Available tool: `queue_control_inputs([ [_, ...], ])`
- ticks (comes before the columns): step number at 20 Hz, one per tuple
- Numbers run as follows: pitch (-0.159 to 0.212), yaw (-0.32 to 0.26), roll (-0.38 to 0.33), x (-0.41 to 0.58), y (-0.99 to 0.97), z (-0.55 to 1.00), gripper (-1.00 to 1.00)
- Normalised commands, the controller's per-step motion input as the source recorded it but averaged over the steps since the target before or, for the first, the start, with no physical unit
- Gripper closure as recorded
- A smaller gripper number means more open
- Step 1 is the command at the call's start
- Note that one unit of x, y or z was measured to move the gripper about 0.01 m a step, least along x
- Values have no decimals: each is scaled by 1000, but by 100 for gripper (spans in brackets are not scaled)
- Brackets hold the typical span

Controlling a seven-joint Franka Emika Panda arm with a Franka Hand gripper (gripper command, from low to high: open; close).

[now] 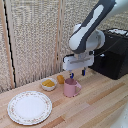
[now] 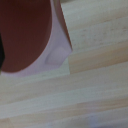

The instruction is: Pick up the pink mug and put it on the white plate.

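Small pale bowl w/ orange food [image 1: 48,84] on light wooden tabletop [image 1: 95,107]; 1 orange round item [image 1: 60,78] just beside it. Black box-shaped appliance [image 1: 114,53] at exterior view's right. Woven beige backdrop [image 1: 35,35] behind.
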Motion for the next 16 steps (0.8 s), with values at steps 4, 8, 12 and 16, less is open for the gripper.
queue_control_inputs([
  [4, -28, 119, -33, 55, -24, -459, -100],
  [8, -54, 167, -72, 70, 0, -331, 100],
  [12, -1, 114, -21, 3, 0, -144, 100],
  [16, 0, 21, 0, -14, 2, -8, 100],
])
